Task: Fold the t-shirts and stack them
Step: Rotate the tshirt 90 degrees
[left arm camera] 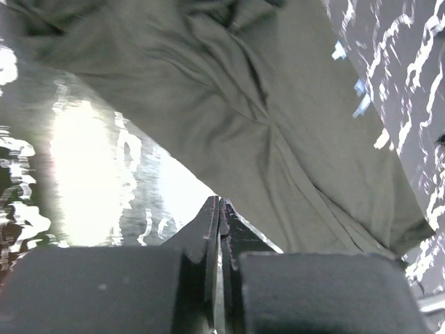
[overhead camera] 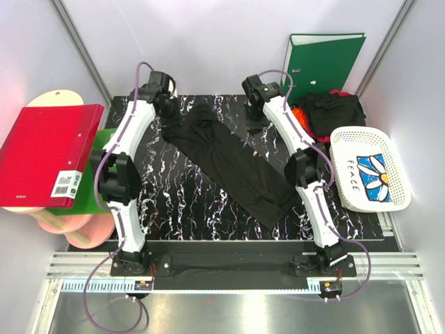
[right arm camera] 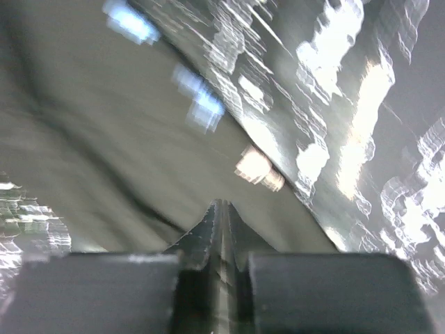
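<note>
- The marbled mat [overhead camera: 174,202] carries the black t-shirt [overhead camera: 236,163], folded into a long strip running diagonally from rear left to near right; more t-shirts [overhead camera: 334,111] are heaped at the rear right
- The left gripper [left arm camera: 220,205] is clenched on nothing, just beside the strip's rear end; the right gripper [right arm camera: 221,207] is clenched too, at the cloth's edge, with no cloth seen in it
- Likely best: both open, pinch the rear corners cleanly, and carry them evenly toward the near end

The word "PEACE" is printed in dark capitals beside a daisy graphic [overhead camera: 379,177] on the white surface inside the basket [overhead camera: 402,182]. The red binder [overhead camera: 42,149] carries a white barcode label [overhead camera: 67,184]; its characters are too small to read.
</note>
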You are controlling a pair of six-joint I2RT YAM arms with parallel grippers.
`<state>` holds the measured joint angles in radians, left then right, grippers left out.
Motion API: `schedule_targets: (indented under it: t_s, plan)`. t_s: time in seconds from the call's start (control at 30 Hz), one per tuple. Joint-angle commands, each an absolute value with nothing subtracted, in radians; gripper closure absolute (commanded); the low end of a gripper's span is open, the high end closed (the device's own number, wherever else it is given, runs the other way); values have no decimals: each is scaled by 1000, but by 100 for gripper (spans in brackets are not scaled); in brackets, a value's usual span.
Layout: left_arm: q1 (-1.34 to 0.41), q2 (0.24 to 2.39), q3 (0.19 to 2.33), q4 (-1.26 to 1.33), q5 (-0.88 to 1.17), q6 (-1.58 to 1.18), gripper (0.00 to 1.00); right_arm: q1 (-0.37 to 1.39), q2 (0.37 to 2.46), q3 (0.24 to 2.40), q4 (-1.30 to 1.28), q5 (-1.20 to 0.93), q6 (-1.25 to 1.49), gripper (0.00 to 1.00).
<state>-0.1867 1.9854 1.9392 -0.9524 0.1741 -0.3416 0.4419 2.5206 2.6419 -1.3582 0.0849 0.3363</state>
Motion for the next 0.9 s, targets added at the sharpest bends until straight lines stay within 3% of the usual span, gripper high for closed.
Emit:
schedule_targets:
  t_s: [0.0, 0.03, 0.07, 0.1, 0.2, 0.33, 0.5, 0.87]
  plan:
    - [-152, 1931, 1921, -930, 127, -311, 86, 433, 2580, 2800, -1266, -113, 275, 55]
    - [-150, 1927, 1893, -928, 121, -310, 80, 433, 2570, 2774, -1158, -164, 275, 44]
    - [-150, 1922, 1881, -928, 121, -308, 68, 433, 2563, 2704, -1100, -184, 276, 33]
    - [-150, 1911, 1865, -931, 118, -307, 63, 431, 2562, 2676, -1050, -192, 299, 17]
    - [-150, 1890, 1803, -930, 126, -313, 51, 426, 2606, 2654, -905, -285, 325, 0]
    - [-150, 1861, 1711, -927, 132, -316, 49, 407, 2779, 2821, -835, -435, 394, 0]
    - [-152, 1822, 1637, -930, 123, -305, 48, 373, 2789, 2725, -564, -494, 544, 0]
    - [-158, 1807, 1551, -928, 118, -322, 48, 347, 2821, 2741, -396, -468, 581, 0]
